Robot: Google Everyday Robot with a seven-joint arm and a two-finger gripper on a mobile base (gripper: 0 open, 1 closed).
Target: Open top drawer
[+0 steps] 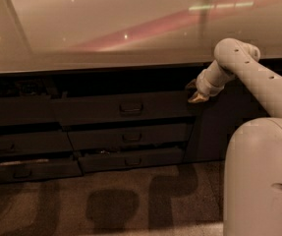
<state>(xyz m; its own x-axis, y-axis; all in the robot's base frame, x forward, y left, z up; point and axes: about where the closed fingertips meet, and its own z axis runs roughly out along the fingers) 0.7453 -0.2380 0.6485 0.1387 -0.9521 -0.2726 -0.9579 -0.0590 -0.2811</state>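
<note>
Where the pale, glossy tabletop (106, 28) ends at its front edge, a bank of dark grey drawers begins beneath it. Tabletop surface is shiny: a pinkish streak runs across it on a slant, a greenish bar of light sits upper right, and a few bright specks show.

The top drawer (96, 111) lies directly under the tabletop, the widest and tallest front in the bank, with a small dark bail handle (131, 107) at its centre. A dark band separates its upper edge from the tabletop edge; dim shapes sit in that band toward the left, too dark to name.

Slimmer drawer fronts (130, 137) are stacked below it, with more to the left. The lowest left one carries a pale streak (23, 162). A flat cabinet door (210, 132) with no handle stands to the right of the drawers.

Gripper (198, 96) sits at the upper right corner of the top drawer front, tan tip against or just beside its edge, well to the right of the handle. Whether it is released or clenched cannot be told.

White arm (258, 75) reaches in from the right, elbow raised near the tabletop edge. Robot body (261, 181), white and rounded, fills the lower right.

Floor (57, 210) is speckled brown-grey carpet with broad soft shadows across it. Room light is dim and warm.
</note>
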